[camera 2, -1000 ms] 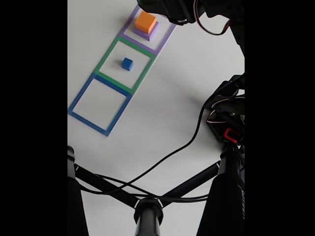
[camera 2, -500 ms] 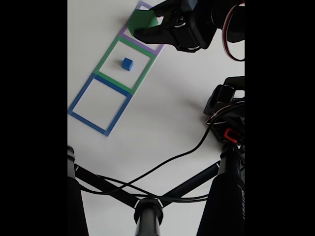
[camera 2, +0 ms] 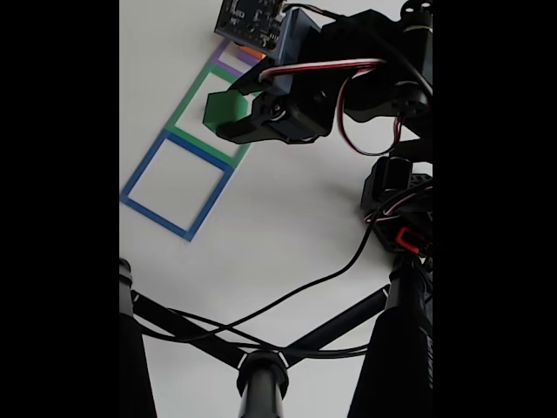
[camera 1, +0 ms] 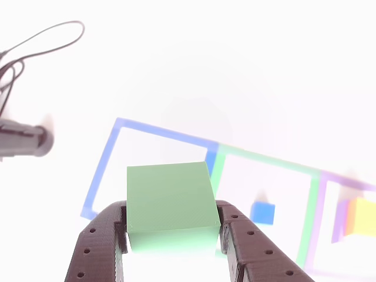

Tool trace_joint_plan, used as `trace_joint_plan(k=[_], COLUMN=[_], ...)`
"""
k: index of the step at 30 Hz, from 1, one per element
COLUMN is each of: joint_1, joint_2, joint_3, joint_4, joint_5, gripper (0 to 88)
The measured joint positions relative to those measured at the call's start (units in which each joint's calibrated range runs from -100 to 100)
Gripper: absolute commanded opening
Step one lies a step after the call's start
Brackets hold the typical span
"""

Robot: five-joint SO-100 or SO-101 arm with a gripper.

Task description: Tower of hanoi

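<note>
Carrying: the claw (camera 1: 170, 235) is clenched on the green cube (camera 1: 169, 197), which is lifted clear of the counter (camera 1: 247, 76); we judge the step in hand to be moving it to a free square.

Other view, grip: both black fingers (camera 1: 100, 247) press the cube's lower sides, and the cube sits level between them.

Other view, target: the blue outline (camera 1: 106, 170) lies behind the cube with bare counter inside it, so we take it as the likely drop spot.

Other view, rest of the set: the blue cube (camera 1: 262, 212) sits in the green outline (camera 1: 311, 200); the orange cube (camera 1: 359, 217) sits on the purple slab (camera 1: 341, 218) in the purple outline (camera 1: 317, 232).

Fixed view, place: the green cube (camera 2: 224, 107) hangs in the claw (camera 2: 228, 113) over the green outline (camera 2: 187, 109), roughly over its middle.

Fixed view, advice: we would keep height until past the blue cube's square, centre over the blue outline, lower straight down, and release only once the cube rests flat.

Fixed view, risk: the arm hides the blue cube here, so we cannot judge clearance from this side.
</note>
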Motion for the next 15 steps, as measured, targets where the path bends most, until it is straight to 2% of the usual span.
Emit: trace_joint_plan(k=[8, 15], joint_1=[-0.2, -4.6], joint_2=[-0.2, 13.1], joint_3=[37.9, 50.0], joint_4=[-40.9, -70.6], joint_5=[0.4, 0.4], gripper=[5.0, 4.9])
